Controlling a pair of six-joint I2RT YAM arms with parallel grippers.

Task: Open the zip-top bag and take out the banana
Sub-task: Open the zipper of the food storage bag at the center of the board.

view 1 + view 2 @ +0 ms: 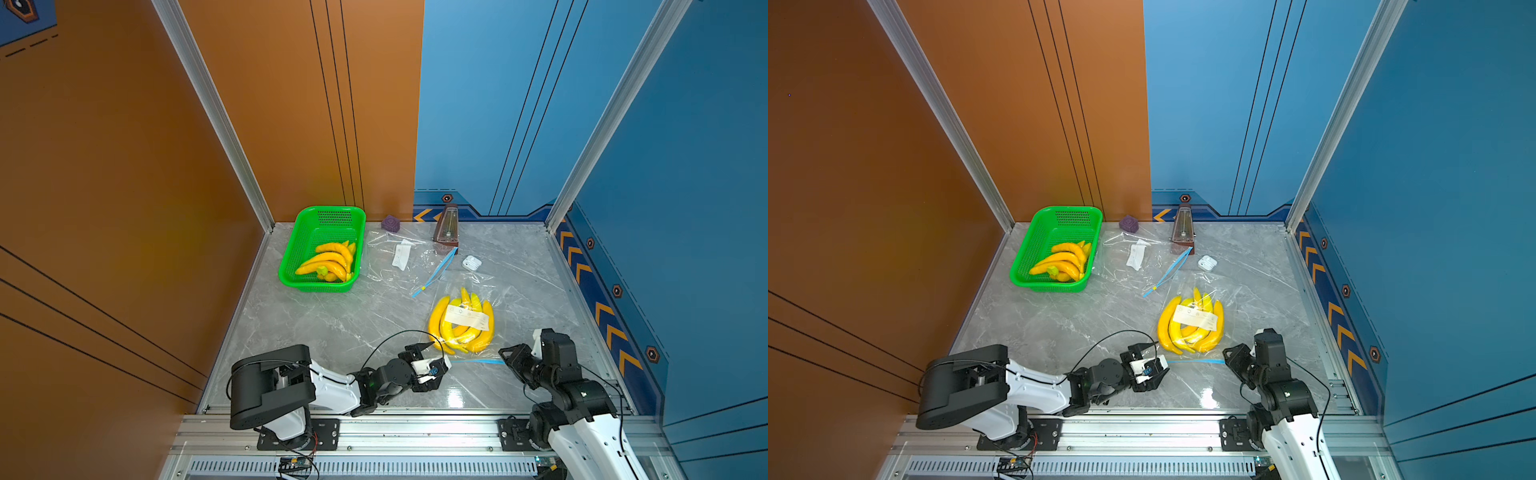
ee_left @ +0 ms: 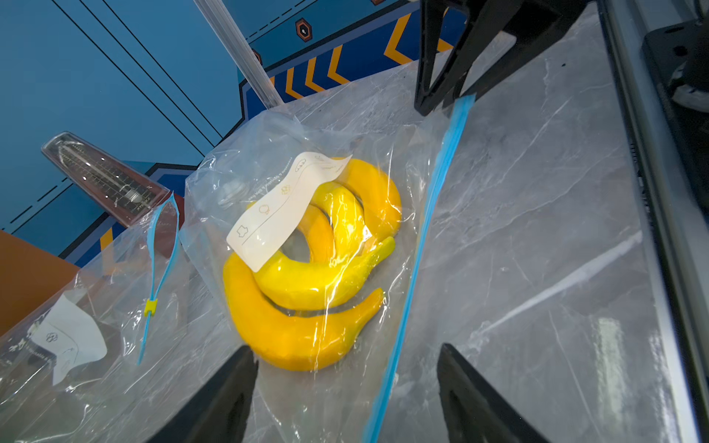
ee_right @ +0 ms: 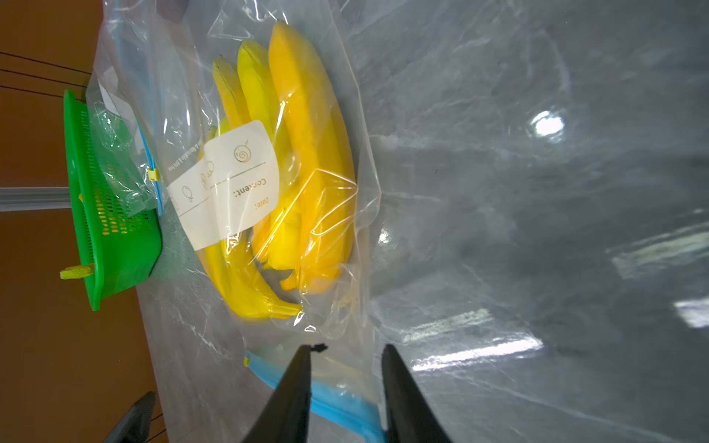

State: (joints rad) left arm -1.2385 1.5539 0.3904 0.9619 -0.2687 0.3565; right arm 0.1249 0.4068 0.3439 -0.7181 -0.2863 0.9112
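Left wrist view: left gripper (image 2: 345, 358) jaws wide, straddling zip strip (image 2: 433, 207), nothing held. Right gripper (image 3: 347, 349) jaws parted over strip's other end. Beyond, bananas (image 2: 303, 337) inside zip-top bag (image 2: 268, 145) on table (image 2: 537, 230). Risk: unheld slick bag slides, or pinch catches both film layers.

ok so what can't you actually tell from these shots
Zip strip: sealed or parted cannot be told; a thin line in both top views, its end behind the right tool in the left wrist view.
Bananas in the bag: count unclear; the label and overlap hide some.
Small white object beside the metronome: too small in the top views to identify.
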